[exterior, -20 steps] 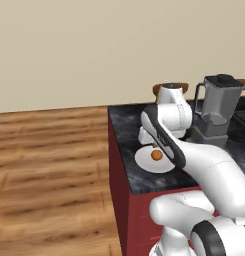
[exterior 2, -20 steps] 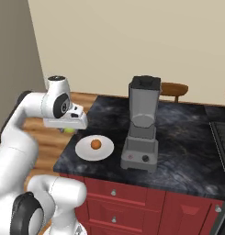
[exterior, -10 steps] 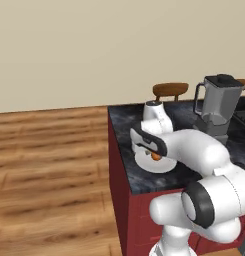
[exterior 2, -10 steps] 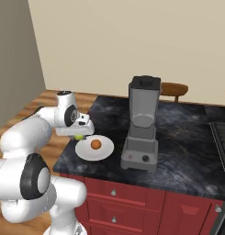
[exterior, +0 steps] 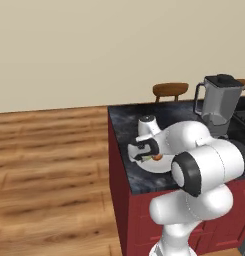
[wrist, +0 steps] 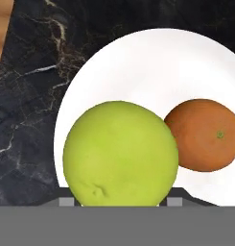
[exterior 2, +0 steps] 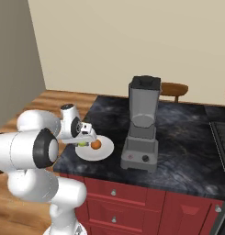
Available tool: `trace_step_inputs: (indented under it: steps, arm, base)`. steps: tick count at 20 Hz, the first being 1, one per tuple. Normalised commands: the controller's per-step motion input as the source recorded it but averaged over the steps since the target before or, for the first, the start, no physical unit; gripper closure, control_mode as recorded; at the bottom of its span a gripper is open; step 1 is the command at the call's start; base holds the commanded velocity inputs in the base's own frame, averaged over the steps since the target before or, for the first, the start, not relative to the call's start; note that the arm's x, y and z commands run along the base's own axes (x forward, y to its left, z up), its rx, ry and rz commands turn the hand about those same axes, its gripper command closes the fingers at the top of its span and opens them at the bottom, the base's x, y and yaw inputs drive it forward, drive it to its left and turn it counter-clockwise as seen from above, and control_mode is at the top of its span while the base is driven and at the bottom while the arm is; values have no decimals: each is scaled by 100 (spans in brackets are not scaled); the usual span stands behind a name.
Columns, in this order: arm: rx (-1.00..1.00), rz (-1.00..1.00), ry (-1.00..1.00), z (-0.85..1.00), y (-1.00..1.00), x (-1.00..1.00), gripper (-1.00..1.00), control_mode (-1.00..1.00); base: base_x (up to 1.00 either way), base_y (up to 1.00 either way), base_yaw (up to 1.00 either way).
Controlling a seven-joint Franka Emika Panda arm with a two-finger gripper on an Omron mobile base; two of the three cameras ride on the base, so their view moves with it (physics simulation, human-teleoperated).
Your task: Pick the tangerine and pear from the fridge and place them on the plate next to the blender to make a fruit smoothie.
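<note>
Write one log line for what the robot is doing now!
gripper: shut on pear | over plate | tangerine: on plate

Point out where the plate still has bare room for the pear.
The plate is bare across its upper half in the hand view, above the tangerine. It is crowded low down, where the claw holds the pear close beside the tangerine.

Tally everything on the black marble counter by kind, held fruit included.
Round fruits: 2, the orange tangerine and the yellow-green pear in the gripper
Flat white plates: 1
Grey blenders: 1
Total: 4
</note>
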Motion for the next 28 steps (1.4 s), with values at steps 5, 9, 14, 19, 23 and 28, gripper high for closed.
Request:
trace_step_inputs:
  steps: [5, 9, 14, 19, 23, 28]
  arm:
    - [0, 0, -4, -11, 0, 12, -100, -100]
    - [0, -5, -8, 24, 0, -9, -100, -100]
    - [0, -7, -30, 82, -4, -64, -100, -100]
    - [1, -10, -32, 90, -41, -100, -100, -100]
    - [4, -8, -28, 68, -57, -100, -100, -100]
    - [0, -5, -36, 84, -44, -100, -100, -100]
  base:
    - [0, 0, 0]
    - [0, 0, 0]
    - [0, 0, 0]
    - [0, 0, 0]
    - [0, 0, 0]
    - [0, 0, 0]
